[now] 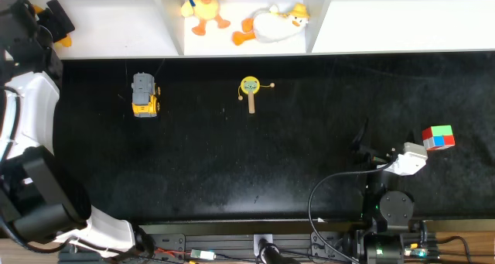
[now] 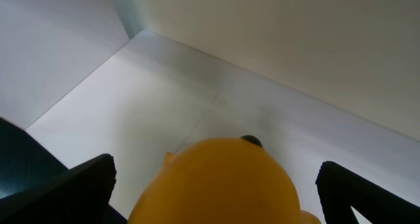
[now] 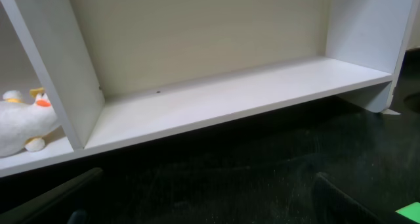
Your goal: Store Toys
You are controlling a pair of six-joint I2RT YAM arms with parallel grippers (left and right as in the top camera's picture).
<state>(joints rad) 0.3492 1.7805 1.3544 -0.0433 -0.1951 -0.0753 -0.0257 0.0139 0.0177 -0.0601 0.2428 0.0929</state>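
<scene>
My left jaws [image 2: 216,173] are inside the far-left compartment of the white shelf [image 2: 197,99], and the orange rounded toy [image 2: 220,191] sits between them. They stand apart, one finger on each side of the toy. On one side I see a strip of shelf floor between finger and toy, so I judge that I am not pressing it. The step, as I read it, is to leave this toy here. To do it well I should make sure that it rests on the compartment floor, keep the jaws wide, and pull straight back toward the near side. I should not go sideways, because the compartment wall is close and a finger could drag the toy out with it.

My right jaws [image 3: 209,178] are also apart and hold nothing; they hang well above the bench at the right, facing the right compartment.

The bench [image 1: 255,163] is black. On it wait a toy truck [image 1: 145,94] at the far left, a small yellow rattle drum [image 1: 250,90] in the far middle, and a colour cube [image 1: 438,138] at the right — three toys not yet stored. The middle compartment has a yellow duck plush [image 1: 204,7] and a white duck plush [image 1: 271,24]. Cables [image 1: 325,202] lie along the near edge.
</scene>
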